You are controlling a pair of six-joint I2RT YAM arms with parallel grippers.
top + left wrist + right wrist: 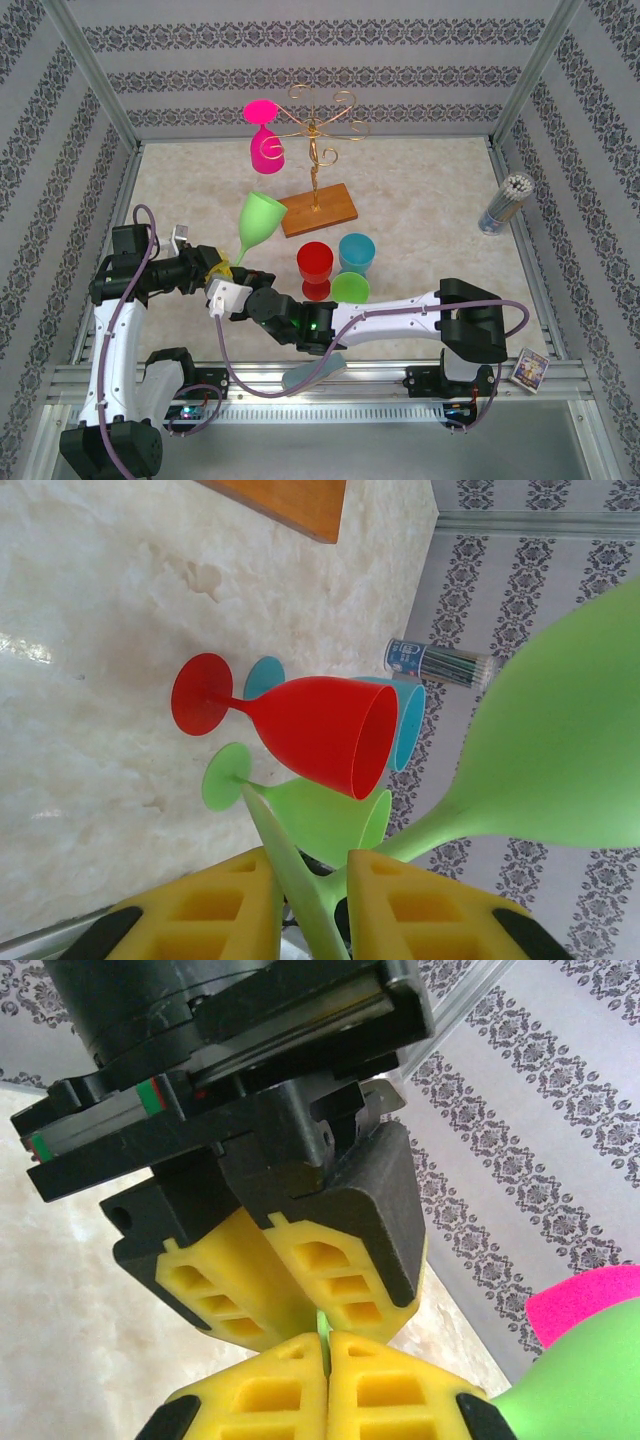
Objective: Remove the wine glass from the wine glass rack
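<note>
A light green wine glass hangs tilted over the table's left side, off the wine glass rack, with its bowl up and its stem pointing down. My left gripper comes in from the left. Its yellow fingers sit against the stem and the edge-on foot, closing on them. My right gripper reaches across from the right and is shut on a thin green sliver of the same glass, tip to tip with the left gripper's fingers. A pink glass hangs upside down from the gold rack.
Red, blue and green glasses stand together in front of the rack's wooden base, just right of both grippers. A canister of sticks stands at the right wall. A small card box lies on the front rail.
</note>
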